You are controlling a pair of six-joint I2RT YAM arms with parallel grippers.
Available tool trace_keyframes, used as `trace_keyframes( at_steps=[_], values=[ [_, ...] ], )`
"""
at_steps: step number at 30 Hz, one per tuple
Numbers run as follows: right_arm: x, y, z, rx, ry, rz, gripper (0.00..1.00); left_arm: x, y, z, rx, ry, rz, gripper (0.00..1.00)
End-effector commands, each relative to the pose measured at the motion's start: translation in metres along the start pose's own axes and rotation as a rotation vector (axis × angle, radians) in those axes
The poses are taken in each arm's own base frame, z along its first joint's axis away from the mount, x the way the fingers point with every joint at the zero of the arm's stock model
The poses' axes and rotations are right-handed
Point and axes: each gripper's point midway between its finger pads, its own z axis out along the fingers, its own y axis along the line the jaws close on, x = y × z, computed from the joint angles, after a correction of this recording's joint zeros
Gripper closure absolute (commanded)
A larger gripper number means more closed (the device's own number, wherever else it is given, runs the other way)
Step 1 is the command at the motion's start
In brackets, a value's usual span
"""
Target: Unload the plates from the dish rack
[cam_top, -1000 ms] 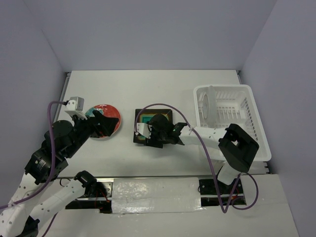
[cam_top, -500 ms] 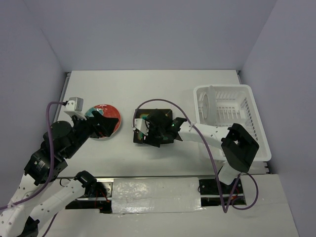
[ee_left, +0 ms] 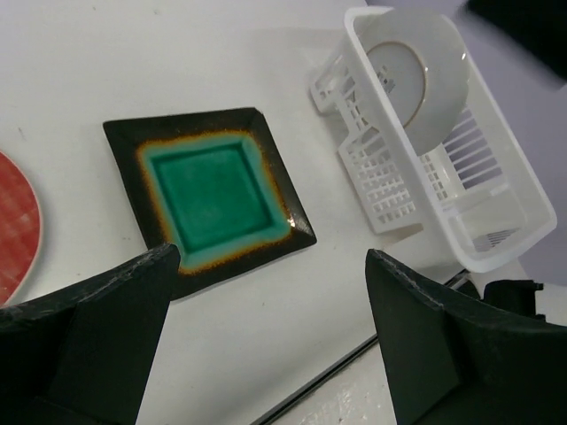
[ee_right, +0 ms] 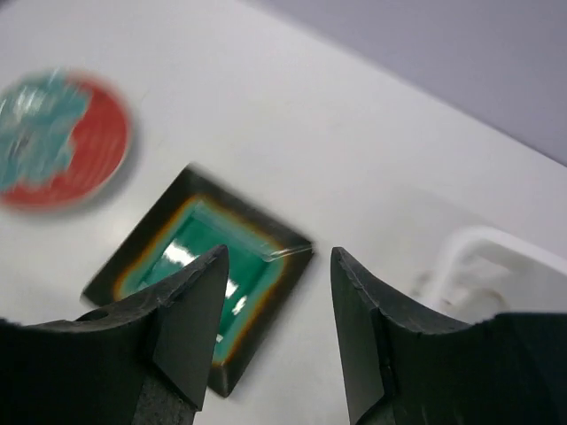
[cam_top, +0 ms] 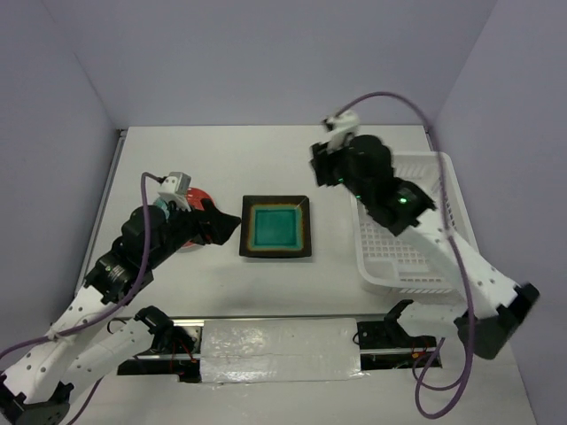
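Left wrist: teal plate (ee_left: 213, 195) beyond gaping left end effector (ee_left: 270, 258)

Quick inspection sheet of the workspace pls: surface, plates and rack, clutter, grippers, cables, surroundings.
Surface: white table, plates lying flat on it.
Job's things: square teal plate flat mid-table; round red-rimmed plate flat to its left; dish rack at the right, one round plate standing in it, pale back showing.
Clutter: nothing seen.
Grippers: left gripper open, empty, near the square plate; right gripper jaws apart, empty, raised by the rack.
Cables: right arm's purple cable arches above the wrist; left arm's purple cable runs along the arm.
Surroundings: plain lilac-grey walls.
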Motion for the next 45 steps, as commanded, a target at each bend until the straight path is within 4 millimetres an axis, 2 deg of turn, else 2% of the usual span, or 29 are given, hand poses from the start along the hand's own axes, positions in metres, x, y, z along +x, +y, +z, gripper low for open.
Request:
trace_keyframes(
  at_steps=[1,2,4,5,7,8,10,11,12,13,14,15,18,21,27,33,45],
  values=[
    [-0.029,-0.096,-0.067,0.38,-0.149,0.323,0.42,-0.004,-0.013,0.016,0.08,-0.023,0.008,0.02],
    [-0.028,-0.106,-0.086,0.4,-0.17,0.357,0.42,-0.002,-0.012,0.018,0.073,-0.014,0.009,0.02],
    [-0.018,-0.118,-0.102,0.416,-0.175,0.403,0.41,0.002,-0.011,0.023,0.067,0.002,0.014,0.02],
    [-0.01,-0.136,-0.11,0.472,-0.173,0.425,0.41,0.003,-0.01,0.024,0.067,0.003,0.015,0.03],
    [0.006,-0.145,-0.113,0.47,-0.15,0.446,0.41,0.003,-0.011,0.023,0.074,0.0,0.013,0.03],
    [0.015,-0.163,-0.123,0.52,-0.146,0.472,0.41,0.005,-0.012,0.024,0.081,-0.003,0.013,0.03],
    [0.031,-0.17,-0.12,0.495,-0.117,0.503,0.41,0.006,-0.012,0.023,0.086,-0.005,0.008,0.03],
    [0.033,-0.167,-0.114,0.438,-0.115,0.52,0.42,0.009,-0.012,0.024,0.09,-0.001,0.007,0.03],
    [0.045,-0.178,-0.115,0.458,-0.105,0.562,0.42,0.012,-0.011,0.026,0.092,0.006,0.006,0.03],
    [0.048,-0.181,-0.112,0.452,-0.108,0.583,0.43,0.015,-0.011,0.028,0.093,0.01,0.003,0.03],
    [0.047,-0.169,-0.104,0.365,-0.107,0.596,0.43,0.025,-0.009,0.031,0.096,0.03,0.0,0.03],
    [0.053,-0.18,-0.107,0.377,-0.115,0.628,0.43,0.029,-0.01,0.036,0.106,0.035,-0.003,0.03],
    [0.072,-0.182,-0.094,0.348,-0.089,0.674,0.43,0.053,-0.006,0.049,0.097,0.1,0.013,0.03],
    [0.087,-0.182,-0.085,0.322,-0.06,0.682,0.42,0.066,0.002,0.057,0.063,0.136,0.032,0.03],
    [0.113,-0.187,-0.077,0.296,-0.054,0.669,0.4,0.061,0.002,0.052,0.07,0.101,0.037,0.03],
    [0.127,-0.196,-0.073,0.309,-0.028,0.627,0.4,0.06,0.002,0.048,0.075,0.082,0.038,0.03],
    [0.135,-0.193,-0.055,0.228,-0.035,0.626,0.5,0.07,0.006,0.056,0.066,0.107,0.046,0.04]
  ],
)
